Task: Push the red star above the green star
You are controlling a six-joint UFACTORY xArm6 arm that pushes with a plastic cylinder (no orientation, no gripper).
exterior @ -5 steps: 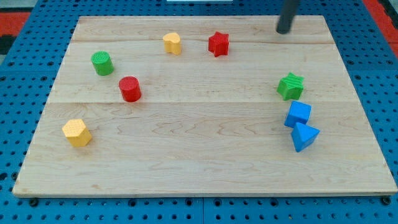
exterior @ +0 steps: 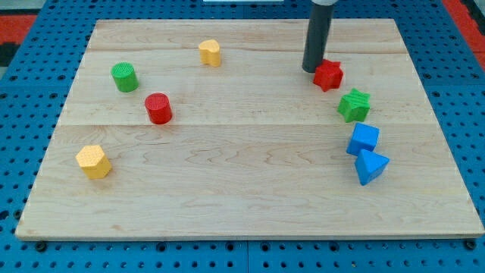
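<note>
The red star [exterior: 329,75] lies on the wooden board at the upper right. The green star [exterior: 354,105] sits just below and to the right of it, a small gap between them. My tip [exterior: 311,70] rests on the board touching the red star's left edge, with the dark rod rising to the view's top.
A blue cube [exterior: 364,139] and a blue triangular block [exterior: 371,166] lie below the green star. A yellow block [exterior: 211,52], a green cylinder [exterior: 124,76], a red cylinder [exterior: 158,108] and a yellow hexagonal block [exterior: 94,161] lie on the left half. The board's edge [exterior: 250,236] runs along the bottom.
The red star has moved right and slightly down, from the top middle to just above-left of the green star. My tip has moved from the top right to the star's left side.
</note>
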